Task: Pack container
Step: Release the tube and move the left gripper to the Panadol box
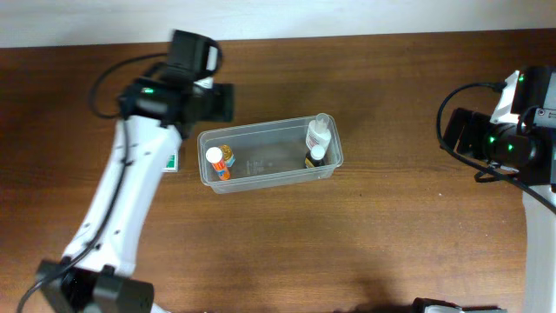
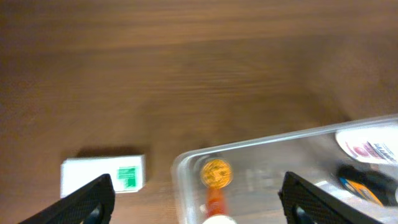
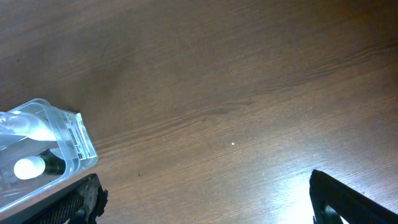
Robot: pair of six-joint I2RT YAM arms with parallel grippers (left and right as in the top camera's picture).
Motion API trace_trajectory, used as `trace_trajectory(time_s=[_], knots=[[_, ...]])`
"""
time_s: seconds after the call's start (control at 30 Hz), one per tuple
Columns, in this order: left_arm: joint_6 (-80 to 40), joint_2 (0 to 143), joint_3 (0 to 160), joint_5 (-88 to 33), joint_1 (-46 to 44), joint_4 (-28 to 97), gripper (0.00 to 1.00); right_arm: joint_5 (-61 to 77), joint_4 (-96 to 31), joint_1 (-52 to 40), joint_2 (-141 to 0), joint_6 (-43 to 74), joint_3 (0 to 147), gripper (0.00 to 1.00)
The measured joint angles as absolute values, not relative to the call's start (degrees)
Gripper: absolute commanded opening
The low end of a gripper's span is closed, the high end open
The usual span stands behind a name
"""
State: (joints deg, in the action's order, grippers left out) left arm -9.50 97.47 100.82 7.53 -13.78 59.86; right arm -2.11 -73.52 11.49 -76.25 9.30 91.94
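Observation:
The clear container (image 1: 261, 139) sits mid-table. Inside at its left end lies an orange bottle with a white cap (image 1: 219, 162). At its right end are a clear white-capped bottle (image 1: 318, 132) and a dark bottle (image 1: 314, 157). A white box with a green label (image 1: 172, 161) lies on the table just left of the container, partly under my left arm. My left gripper (image 2: 198, 205) is open above the container's left end (image 2: 186, 163), with the orange bottle (image 2: 216, 177) and the box (image 2: 102, 175) below it. My right gripper (image 3: 205, 202) is open and empty over bare table, right of the container (image 3: 68, 134).
The brown wooden table (image 1: 408, 217) ends at a white wall along the back edge. My left arm stretches from the front left corner up to the container. My right arm stands at the far right edge.

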Motion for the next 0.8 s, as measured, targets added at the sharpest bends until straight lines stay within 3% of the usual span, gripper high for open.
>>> trace_trajectory(time_s=[0.3, 0.6, 0.8], knots=[[-16.4, 96.42, 96.36, 4.51, 6.31, 65.98, 0.98, -2.09, -73.49, 11.49, -76.25, 9.3, 91.94, 0.98], [-17.85, 96.44, 77.56, 2.98, 7.7, 50.0, 0.99, -2.09, -73.49, 11.49, -76.25, 9.34, 91.94, 0.98], [-24.34, 96.44, 73.21, 2.92, 7.68, 47.48, 0.96, -2.11, -73.54, 11.49, -76.25, 9.28, 91.94, 0.98]])
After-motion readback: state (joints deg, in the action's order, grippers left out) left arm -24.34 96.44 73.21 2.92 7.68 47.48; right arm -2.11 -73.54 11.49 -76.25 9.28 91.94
